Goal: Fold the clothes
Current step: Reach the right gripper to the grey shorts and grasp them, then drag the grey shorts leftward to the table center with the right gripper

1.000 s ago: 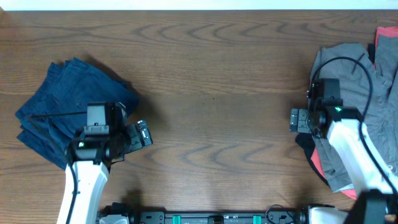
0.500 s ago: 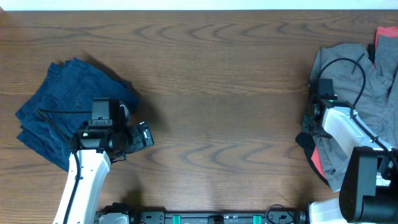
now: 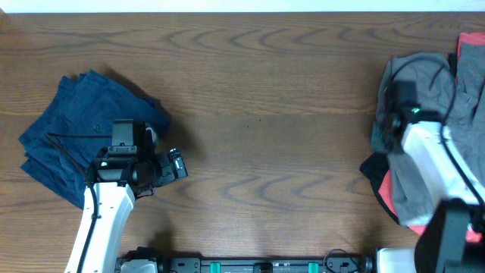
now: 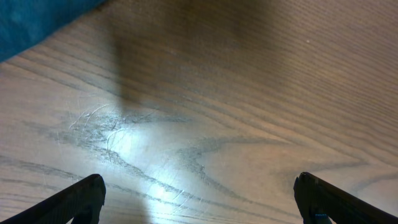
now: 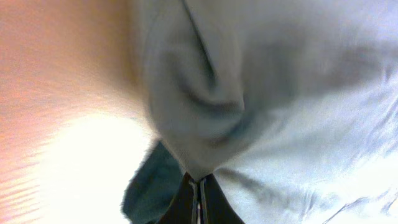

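Navy trousers [image 3: 76, 129] lie folded. Left gripper [image 4: 199, 186] spread wide, empty, over table [image 3: 265, 114]. Right gripper [image 5: 194, 198] pinches grey shorts [image 5: 280, 93]: pickup step. Next, likely: drag shorts to table middle, spread flat.

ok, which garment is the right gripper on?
The grey shorts, topmost in the right-edge pile; the right gripper is closed at a grey fold. The red T-shirt and black garment show only at its edges, and the navy trousers lie far left.

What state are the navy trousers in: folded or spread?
Folded. The navy trousers lie in a compact stack, with layered edges visible along the lower left side.
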### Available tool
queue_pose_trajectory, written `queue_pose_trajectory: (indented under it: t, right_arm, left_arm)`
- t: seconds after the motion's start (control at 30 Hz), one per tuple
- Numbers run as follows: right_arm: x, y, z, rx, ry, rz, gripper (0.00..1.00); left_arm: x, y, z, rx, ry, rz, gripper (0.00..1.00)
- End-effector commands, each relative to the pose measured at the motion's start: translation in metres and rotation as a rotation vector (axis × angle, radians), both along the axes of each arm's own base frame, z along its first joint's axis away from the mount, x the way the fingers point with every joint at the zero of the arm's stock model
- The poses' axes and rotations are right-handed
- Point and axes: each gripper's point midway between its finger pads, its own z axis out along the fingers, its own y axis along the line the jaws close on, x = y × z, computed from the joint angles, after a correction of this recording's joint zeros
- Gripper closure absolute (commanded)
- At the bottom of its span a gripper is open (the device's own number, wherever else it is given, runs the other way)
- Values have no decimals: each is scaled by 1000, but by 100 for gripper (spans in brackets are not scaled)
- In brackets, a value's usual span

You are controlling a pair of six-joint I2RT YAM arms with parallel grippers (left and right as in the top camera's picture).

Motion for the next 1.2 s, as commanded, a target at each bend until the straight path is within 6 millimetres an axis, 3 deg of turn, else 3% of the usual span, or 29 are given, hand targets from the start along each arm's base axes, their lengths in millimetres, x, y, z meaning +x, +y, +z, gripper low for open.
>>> queue_pose_trajectory:
  t: [0.0, 0.07, 0.17, 0.33, 0.6, 0.73, 0.8, 0.93, 1.0, 1.03, 1.17]
  right_arm:
    - [37, 60, 78, 228, -223, 250, 99]
    - [38, 95, 101, 342, -276, 340, 99]
    - [33, 138, 110, 455, -289, 432, 99]
    - [32, 194, 94, 511, -256, 506, 99]
    - [52, 299, 59, 613, -282, 613, 99]
    - [58, 341, 56, 637, -351, 692, 97]
    - [64, 339, 58, 575, -388, 678, 90]
    - [72, 296, 67, 401, -421, 574, 25]
    - [70, 258, 71, 297, -401, 493, 6]
    - [68, 239, 73, 256, -388, 447, 1]
    - [51, 152, 78, 142, -314, 194, 1]
  left_arm:
    - [4, 0, 5, -8, -12, 8, 2]
    - [4, 0, 5, -8, -12, 8, 2]
    - [4, 0, 5, -8, -12, 8, 2]
    - [4, 0, 5, -8, -12, 8, 2]
    - [6, 0, 5, -8, -19, 8, 2]
    - [7, 0, 6, -8, -23, 8, 2]
    - [8, -1, 6, -12, -28, 6, 2]
    - [10, -15, 10, -91, -41, -18, 2]
    - [12, -25, 13, -148, -55, -36, 2]
    - [14, -31, 16, -185, -65, -49, 2]
    - [22, -51, 26, -294, -113, -96, 2]
